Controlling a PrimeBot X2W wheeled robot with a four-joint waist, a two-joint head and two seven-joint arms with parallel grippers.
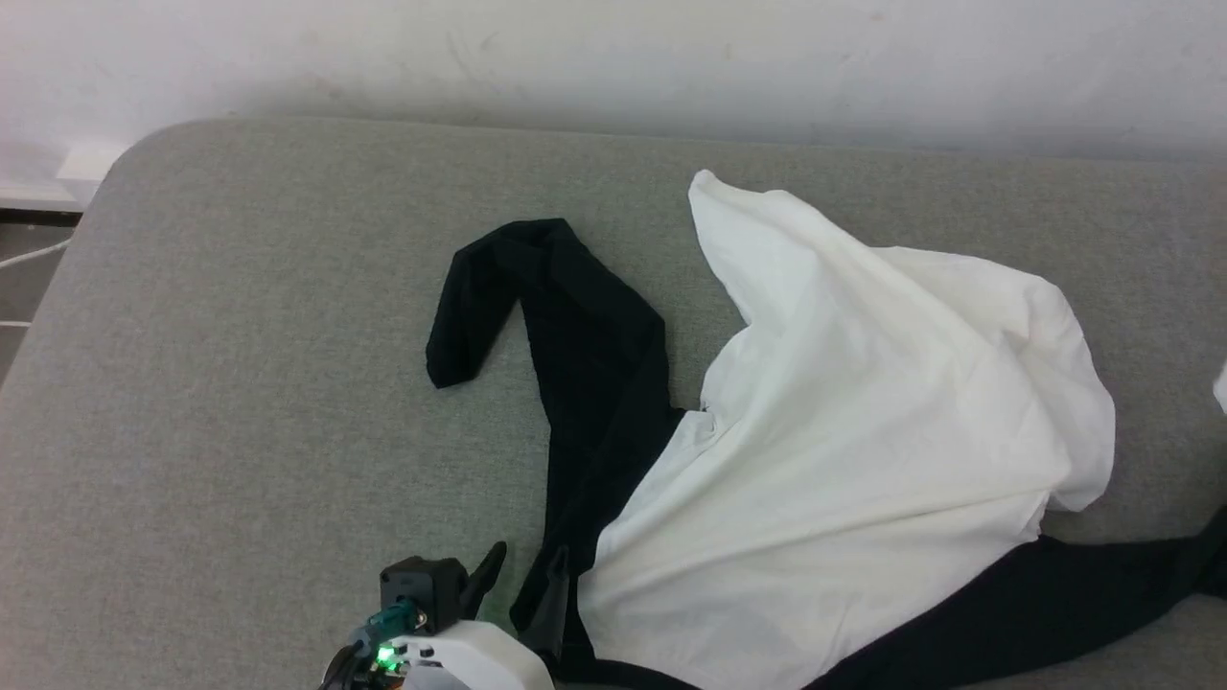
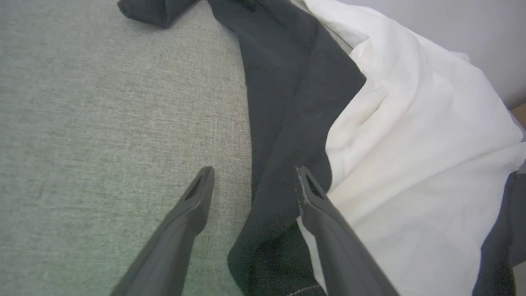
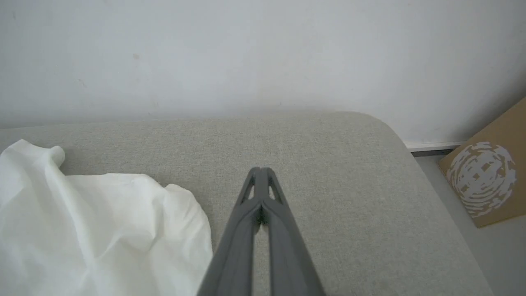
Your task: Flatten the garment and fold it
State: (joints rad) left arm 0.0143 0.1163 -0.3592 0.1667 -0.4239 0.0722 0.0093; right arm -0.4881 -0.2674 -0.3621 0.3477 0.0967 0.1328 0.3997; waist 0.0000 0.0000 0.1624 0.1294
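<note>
The garment (image 1: 863, 431) lies crumpled on the grey cushion (image 1: 240, 383), its white body bunched at the right. One black sleeve (image 1: 585, 355) runs up and hooks left, and another black sleeve (image 1: 1035, 604) trails along the lower right. My left gripper (image 1: 525, 565) is open at the near end of the left sleeve. In the left wrist view its fingers (image 2: 197, 197) stand one on bare cushion and one over the sleeve (image 2: 287, 102) beside the white cloth (image 2: 411, 144). My right gripper (image 3: 261, 170) is shut with nothing in it, over bare cushion to the right of the white cloth (image 3: 102, 230).
A pale wall (image 1: 613, 57) runs behind the cushion. The cushion's rounded corners show at the far left (image 1: 144, 144) and far right (image 3: 386, 127). A brown cardboard box (image 3: 485, 181) stands on the floor beyond the right corner.
</note>
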